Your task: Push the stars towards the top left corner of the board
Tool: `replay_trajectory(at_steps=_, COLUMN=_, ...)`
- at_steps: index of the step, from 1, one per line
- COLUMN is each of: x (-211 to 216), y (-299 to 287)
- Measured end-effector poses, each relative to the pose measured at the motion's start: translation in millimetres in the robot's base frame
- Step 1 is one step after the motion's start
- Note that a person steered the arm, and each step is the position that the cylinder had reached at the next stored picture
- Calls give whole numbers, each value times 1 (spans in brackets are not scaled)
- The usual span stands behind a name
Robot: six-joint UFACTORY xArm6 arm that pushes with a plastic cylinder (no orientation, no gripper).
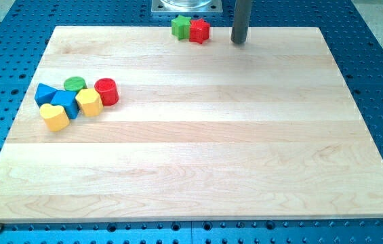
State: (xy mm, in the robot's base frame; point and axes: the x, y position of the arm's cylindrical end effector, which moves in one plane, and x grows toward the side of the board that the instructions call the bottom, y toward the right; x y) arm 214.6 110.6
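A green star (180,26) and a red star (199,30) sit touching each other at the top edge of the wooden board (191,169), near its middle. My tip (238,42) rests on the board to the right of the red star, a short gap away, touching neither star.
A cluster of blocks lies at the view's left: a green cylinder (74,84), a red cylinder (106,91), a blue triangular block (43,93), a blue block (66,102), a yellow hexagonal block (89,102) and a yellow heart (54,116). A metal mount (184,7) stands beyond the top edge.
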Motion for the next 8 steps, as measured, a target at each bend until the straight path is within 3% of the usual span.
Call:
replay_trajectory(at_steps=1, x=-22, y=-4)
replay_trajectory(at_steps=8, x=-21, y=-109)
